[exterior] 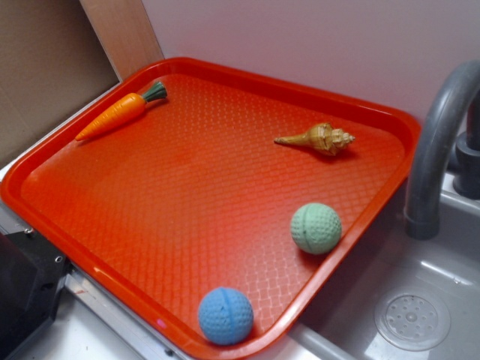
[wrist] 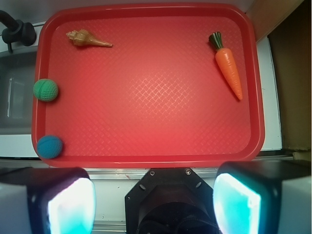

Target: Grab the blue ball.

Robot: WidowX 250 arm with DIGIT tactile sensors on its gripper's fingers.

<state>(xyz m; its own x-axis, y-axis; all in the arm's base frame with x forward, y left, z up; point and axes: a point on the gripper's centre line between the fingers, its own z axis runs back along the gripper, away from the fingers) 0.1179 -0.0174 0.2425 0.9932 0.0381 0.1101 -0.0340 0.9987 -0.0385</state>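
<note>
The blue ball (exterior: 226, 316) (wrist: 49, 146) lies in the near corner of the red tray (exterior: 187, 172) (wrist: 151, 97), against its rim. In the wrist view it sits at the tray's lower left corner, above and just left of my left pad. My gripper (wrist: 153, 202) hangs high over the table edge outside the tray, open, with a wide gap and nothing between its glowing pads (wrist: 70, 204). The gripper does not show in the exterior view.
A pale green ball (exterior: 316, 228) (wrist: 45, 90) rests by the tray's sink-side rim. A seashell (exterior: 319, 139) (wrist: 87, 39) and a toy carrot (exterior: 120, 112) (wrist: 228, 66) lie at the far side. A grey faucet (exterior: 439, 150) and sink drain (exterior: 411, 321) stand beside the tray.
</note>
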